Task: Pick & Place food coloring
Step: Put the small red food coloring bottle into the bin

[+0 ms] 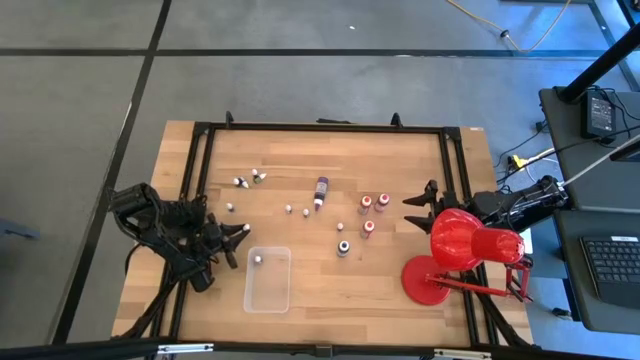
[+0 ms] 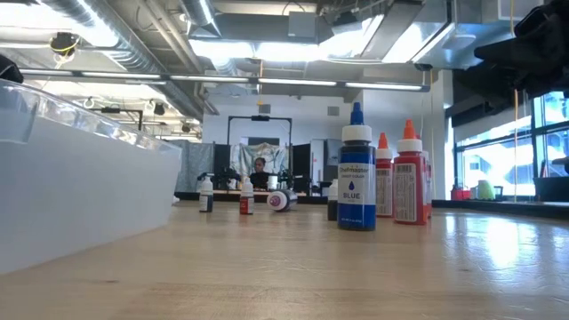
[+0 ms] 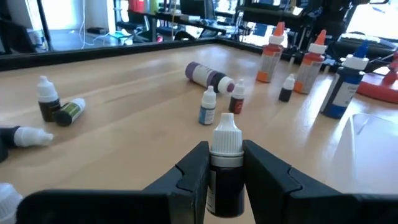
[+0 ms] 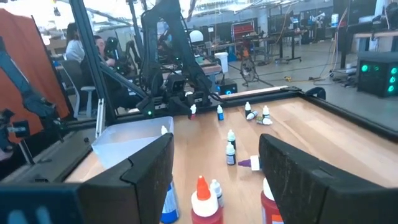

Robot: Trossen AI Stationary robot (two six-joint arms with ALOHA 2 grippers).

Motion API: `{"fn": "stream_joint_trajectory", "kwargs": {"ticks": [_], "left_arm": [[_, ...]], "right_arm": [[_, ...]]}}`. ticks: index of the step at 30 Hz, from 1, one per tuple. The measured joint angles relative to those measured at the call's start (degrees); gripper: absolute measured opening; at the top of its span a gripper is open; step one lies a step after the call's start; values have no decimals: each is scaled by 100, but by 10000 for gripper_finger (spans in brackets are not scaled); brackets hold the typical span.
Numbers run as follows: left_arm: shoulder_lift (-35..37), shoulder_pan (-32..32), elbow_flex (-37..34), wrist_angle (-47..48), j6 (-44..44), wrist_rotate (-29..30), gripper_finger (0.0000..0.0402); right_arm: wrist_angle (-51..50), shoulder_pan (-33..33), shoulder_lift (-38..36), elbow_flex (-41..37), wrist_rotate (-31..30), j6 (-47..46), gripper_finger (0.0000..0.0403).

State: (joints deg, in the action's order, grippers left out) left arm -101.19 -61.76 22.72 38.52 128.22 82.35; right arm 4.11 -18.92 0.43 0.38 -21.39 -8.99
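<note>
Small food coloring bottles stand and lie scattered over the middle of the wooden table [image 1: 300, 150]: a long purple one [image 1: 321, 190] on its side, red ones [image 1: 373, 204], and a blue one [image 1: 343, 247]. One more bottle [image 1: 259, 258] sits inside the clear tray [image 1: 267, 290]. My left gripper [image 1: 240, 240] [image 3: 225, 155] is at the table's left side, just left of the tray, shut on a dark bottle with a white cap [image 3: 225, 177]. My right gripper [image 1: 415, 212] [image 4: 216, 149] waits open at the right side, near the red bottles. My left gripper pinches the dark bottle's body [image 3: 225, 186] between its two fingers [image 3: 193, 171], below the white cap [image 3: 226, 134]. The fingers come level from the table's left side. The bottle stands upright in the hold, cap up; its base shows between the fingers.
A big red desk lamp [image 1: 465, 245] stands on the table's right near corner, beside the right arm. A black frame [image 1: 320, 128] runs around the table. In the low view the tray wall [image 2: 71, 196] fills the left, and the blue [image 2: 356, 182] and red [image 2: 409, 178] bottles stand on the right.
</note>
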Motion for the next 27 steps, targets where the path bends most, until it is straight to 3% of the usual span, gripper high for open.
{"fn": "stream_joint_trajectory", "kwargs": {"ticks": [4, 9, 13, 19, 27], "left_arm": [[0, 0, 2, 2, -2, 553, 86], [38, 87, 73, 131, -3, 634, 86], [254, 332, 384, 832, -163, 761, 86], [722, 621, 980, 1565, -1170, 782, 86], [1420, 649, 1596, 1558, -3119, 749, 86]], "right_arm": [[193, -1, 1, 1, 11, 46, 239], [740, 0, 118, 0, 342, 261, 239], [1382, 0, 301, 2, 341, 410, 239], [1628, 0, 724, 0, 304, 576, 239], [2029, 0, 1649, 1, 304, 490, 239]]}}
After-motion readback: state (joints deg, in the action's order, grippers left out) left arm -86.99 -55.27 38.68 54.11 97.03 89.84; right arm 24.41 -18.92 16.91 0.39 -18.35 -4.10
